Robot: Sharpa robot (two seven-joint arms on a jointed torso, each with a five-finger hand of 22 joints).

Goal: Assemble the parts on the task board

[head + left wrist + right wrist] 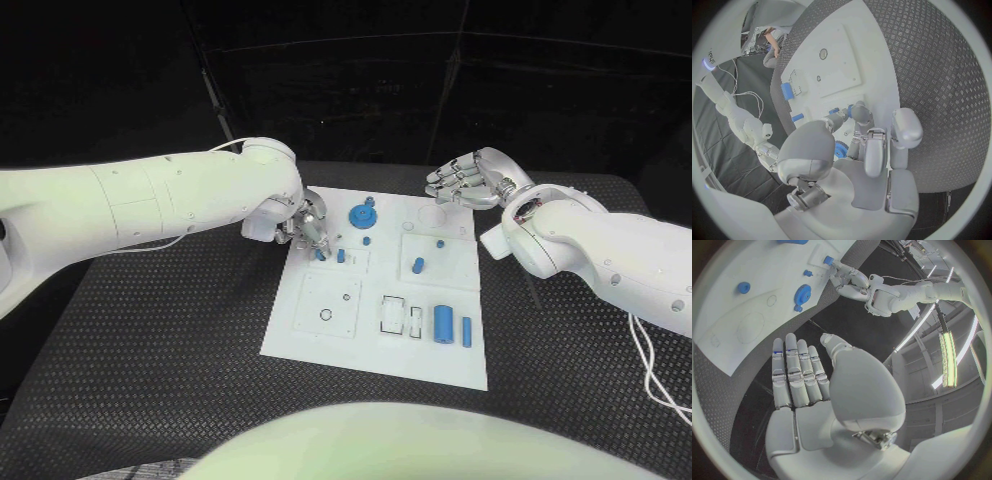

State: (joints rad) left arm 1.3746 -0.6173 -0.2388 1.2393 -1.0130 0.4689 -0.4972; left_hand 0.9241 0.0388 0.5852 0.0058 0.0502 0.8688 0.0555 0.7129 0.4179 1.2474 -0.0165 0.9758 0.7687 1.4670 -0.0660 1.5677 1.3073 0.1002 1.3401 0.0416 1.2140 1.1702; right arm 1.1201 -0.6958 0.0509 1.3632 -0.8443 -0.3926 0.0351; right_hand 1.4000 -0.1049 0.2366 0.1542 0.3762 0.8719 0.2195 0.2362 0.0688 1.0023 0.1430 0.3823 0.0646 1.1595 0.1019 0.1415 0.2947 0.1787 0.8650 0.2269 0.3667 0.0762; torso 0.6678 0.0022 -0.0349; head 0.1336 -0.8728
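The white task board (378, 350) lies in the middle of the table. My left hand (303, 226) hangs over the board's far left part and pinches a small blue peg (319, 254) between thumb and a finger, its tip down at the board. The left wrist view shows that peg (835, 110) at the fingertips (856, 113). A second peg (340, 256) stands just beside it. A blue gear (362, 215) sits behind them. My right hand (464, 178) hovers beyond the board's far right corner, fingers straight and apart, holding nothing.
More blue parts lie on the board: a short piece (418, 265) near the middle, and a cylinder (444, 322) with a thin bar (466, 331) at the near right. Black textured table (159, 340) surrounds the board.
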